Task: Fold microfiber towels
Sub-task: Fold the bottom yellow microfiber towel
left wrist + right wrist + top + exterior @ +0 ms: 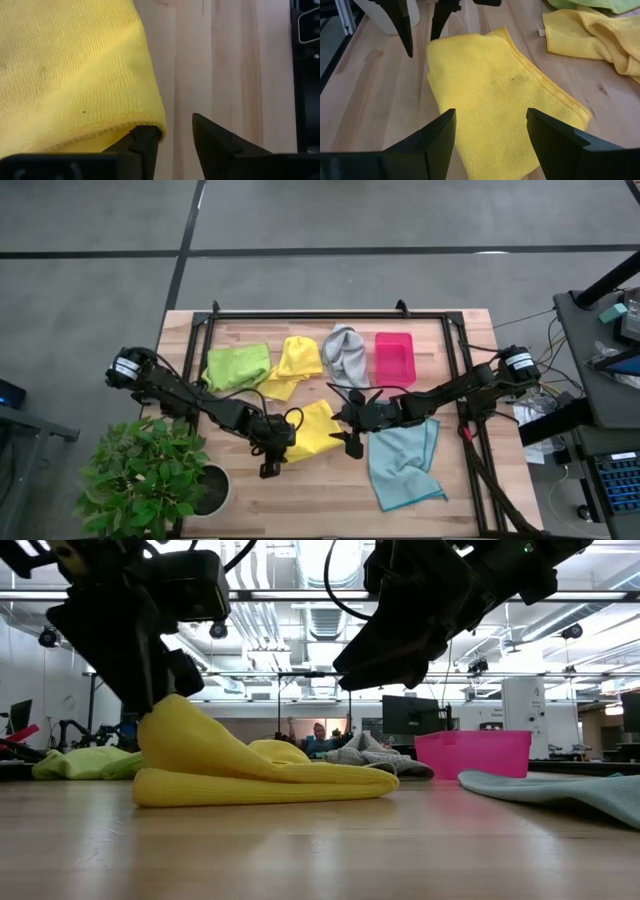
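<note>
Left end effector [172, 137], fingers parted, touches the folded yellow towel's [315, 430] corner; right end effector [490, 132] hovers spread above it.

Light wooden plank table [300, 510] strewn with cloths

On it lie a crumpled lime green microfiber towel [237, 366], a rumpled yellow towel [292, 364], a grey towel [346, 352], a rigid pink rectangular tray [393, 357], a folded yellow towel [316, 430] near the middle, and a spread light blue towel [403, 463].

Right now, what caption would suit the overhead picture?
Two robot arms meet over a folded yellow towel, with more towels and a pink tray behind.
</note>
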`<state>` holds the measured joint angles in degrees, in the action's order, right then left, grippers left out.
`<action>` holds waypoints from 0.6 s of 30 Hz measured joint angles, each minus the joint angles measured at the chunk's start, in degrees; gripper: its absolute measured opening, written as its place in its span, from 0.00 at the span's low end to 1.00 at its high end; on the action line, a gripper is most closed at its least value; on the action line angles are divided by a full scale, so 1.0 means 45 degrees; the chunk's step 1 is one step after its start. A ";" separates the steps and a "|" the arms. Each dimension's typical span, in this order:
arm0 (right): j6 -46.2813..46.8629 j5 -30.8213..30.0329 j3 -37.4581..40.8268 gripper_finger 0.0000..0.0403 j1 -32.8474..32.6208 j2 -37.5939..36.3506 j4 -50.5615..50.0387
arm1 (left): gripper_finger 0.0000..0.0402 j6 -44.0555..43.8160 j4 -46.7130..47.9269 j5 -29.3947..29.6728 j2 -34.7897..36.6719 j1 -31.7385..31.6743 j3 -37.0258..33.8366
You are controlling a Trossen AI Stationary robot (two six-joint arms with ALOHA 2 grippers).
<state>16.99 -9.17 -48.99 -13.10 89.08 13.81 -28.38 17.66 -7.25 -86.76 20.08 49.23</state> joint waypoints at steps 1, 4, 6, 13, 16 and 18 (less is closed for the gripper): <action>-0.0003 0.0000 0.0000 0.57 0.0000 0.0005 -0.0001 | 0.26 -0.0060 0.0008 0.0000 0.0000 0.0061 0.0000; 0.0000 0.0000 0.0000 0.57 0.0000 0.0005 -0.0011 | 0.26 -0.0307 -0.0009 -0.0005 -0.0023 0.0139 0.0000; 0.0000 0.0004 0.0000 0.57 0.0000 0.0005 -0.0011 | 0.26 -0.0613 0.0018 -0.0007 -0.0034 0.0204 0.0000; 0.0094 0.0005 0.0005 0.57 0.0000 0.0010 -0.0011 | 0.26 -0.0669 -0.0005 -0.0888 -0.0010 0.0221 0.0000; 0.0362 0.0010 0.0005 0.57 0.0000 0.0010 -0.0006 | 0.26 -0.1382 0.0045 -0.2164 -0.0015 0.0152 0.0000; 0.0562 0.0014 0.0005 0.57 0.0000 0.0010 -0.0006 | 0.26 -0.1684 0.0166 -0.2753 -0.0003 0.0070 0.0000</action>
<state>19.52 -9.10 -48.97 -13.10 89.12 13.78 -35.96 18.40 -19.63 -86.77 20.40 49.23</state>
